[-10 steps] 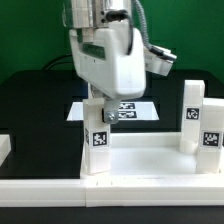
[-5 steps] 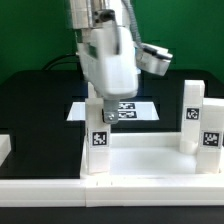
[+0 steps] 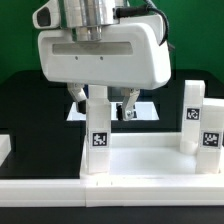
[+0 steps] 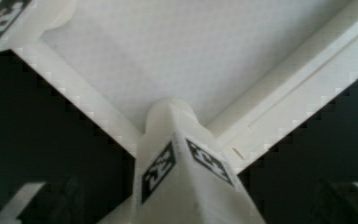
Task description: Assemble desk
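The white desk tabletop (image 3: pixel 145 160) lies with its rim up, and its inner face fills the upper middle of the wrist view (image 4: pixel 176 60). A tagged leg (image 3: pixel 99 135) stands upright in its near corner on the exterior view's left, and also shows in the wrist view (image 4: pixel 185 160). Two more tagged legs (image 3: pixel 193 112) (image 3: pixel 211 138) stand at the exterior view's right. My gripper (image 3: pixel 102 108) hangs over the first leg's top, with one finger on each side and a gap to the leg. In the wrist view (image 4: pixel 190 205) the dark fingertips (image 4: pixel 16 202) sit clear of the leg. The gripper is open.
The marker board (image 3: pixel 150 108) lies on the black table behind the leg, partly hidden by my gripper. A long white rail (image 3: pixel 60 190) runs along the front, with a raised end (image 3: pixel 5 148) at the exterior view's left.
My gripper has turned about its vertical axis, from side-on to broad face toward the exterior camera. Its fingers now stand apart beside the leg. The leg has not shifted.
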You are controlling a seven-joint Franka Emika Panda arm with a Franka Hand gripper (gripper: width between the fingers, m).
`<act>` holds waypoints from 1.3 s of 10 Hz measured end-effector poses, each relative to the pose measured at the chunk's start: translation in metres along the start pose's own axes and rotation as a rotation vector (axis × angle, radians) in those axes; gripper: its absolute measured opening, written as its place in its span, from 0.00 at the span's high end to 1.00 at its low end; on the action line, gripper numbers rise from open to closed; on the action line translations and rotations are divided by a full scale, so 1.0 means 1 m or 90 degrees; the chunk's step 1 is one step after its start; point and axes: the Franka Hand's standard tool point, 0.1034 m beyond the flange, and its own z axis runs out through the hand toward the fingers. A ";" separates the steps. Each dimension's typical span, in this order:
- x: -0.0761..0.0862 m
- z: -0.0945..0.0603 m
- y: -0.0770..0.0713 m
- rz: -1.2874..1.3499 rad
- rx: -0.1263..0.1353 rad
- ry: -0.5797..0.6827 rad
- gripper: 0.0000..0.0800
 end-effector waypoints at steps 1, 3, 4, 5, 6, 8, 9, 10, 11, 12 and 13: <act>0.001 -0.001 0.001 -0.085 -0.010 0.003 0.19; 0.012 -0.007 0.001 -0.376 -0.037 0.012 0.19; 0.011 -0.005 0.002 -0.352 -0.037 0.011 0.19; 0.011 -0.005 0.002 -0.341 -0.037 0.011 0.19; 0.011 -0.005 0.002 -0.316 -0.037 0.012 0.34; 0.011 -0.005 0.002 -0.248 -0.036 0.014 0.65; 0.011 -0.005 0.002 -0.201 -0.035 0.015 0.65; 0.011 -0.005 0.002 -0.151 -0.035 0.017 0.64; 0.011 -0.005 0.001 -0.063 -0.033 0.023 0.64; 0.011 -0.005 0.000 0.028 -0.032 0.026 0.64; 0.010 -0.004 -0.001 0.179 -0.031 0.031 0.64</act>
